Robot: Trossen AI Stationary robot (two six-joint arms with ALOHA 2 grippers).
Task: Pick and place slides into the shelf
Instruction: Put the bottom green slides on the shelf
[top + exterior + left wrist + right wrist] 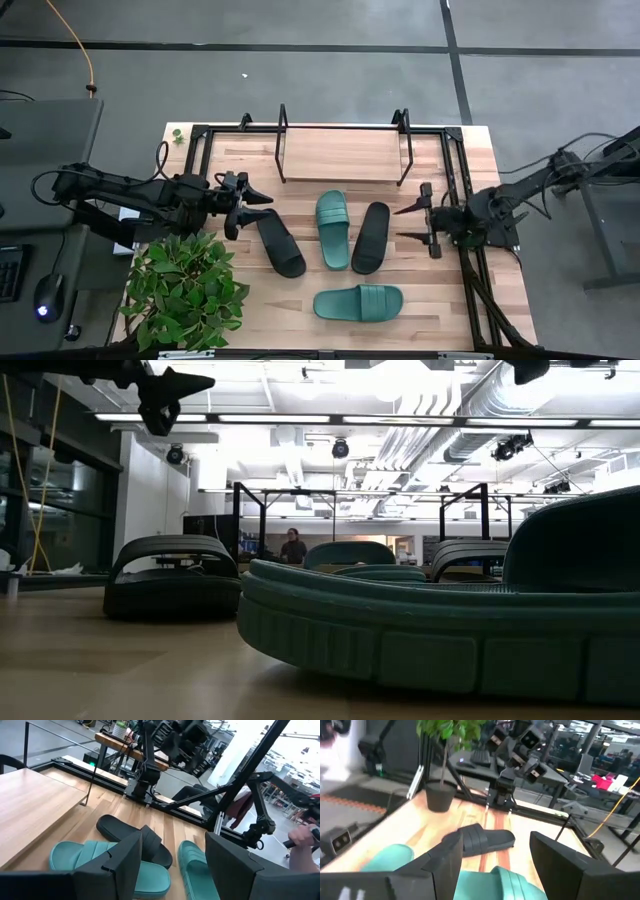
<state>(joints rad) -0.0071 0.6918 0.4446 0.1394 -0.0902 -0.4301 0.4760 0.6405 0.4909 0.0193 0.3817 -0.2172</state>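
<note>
Four slides lie soles down on the wooden table: a black slide [278, 243], a teal slide [334, 229], a second black slide [371, 237] and a second teal slide [358, 302] nearest the front edge. The shelf [340, 155] stands at the far middle, its board bare. My left gripper [262, 206] hovers open just left of the first black slide, above the table. My right gripper [402, 223] hovers open right of the second black slide. Nothing sits between either pair of fingers [174, 837] [495, 837].
A potted plant [185, 290] stands at the table's near left corner, close to my left arm. Black metal frame rails [455, 180] run along the table's left, far and right sides. A person [293, 546] shows far off in the room.
</note>
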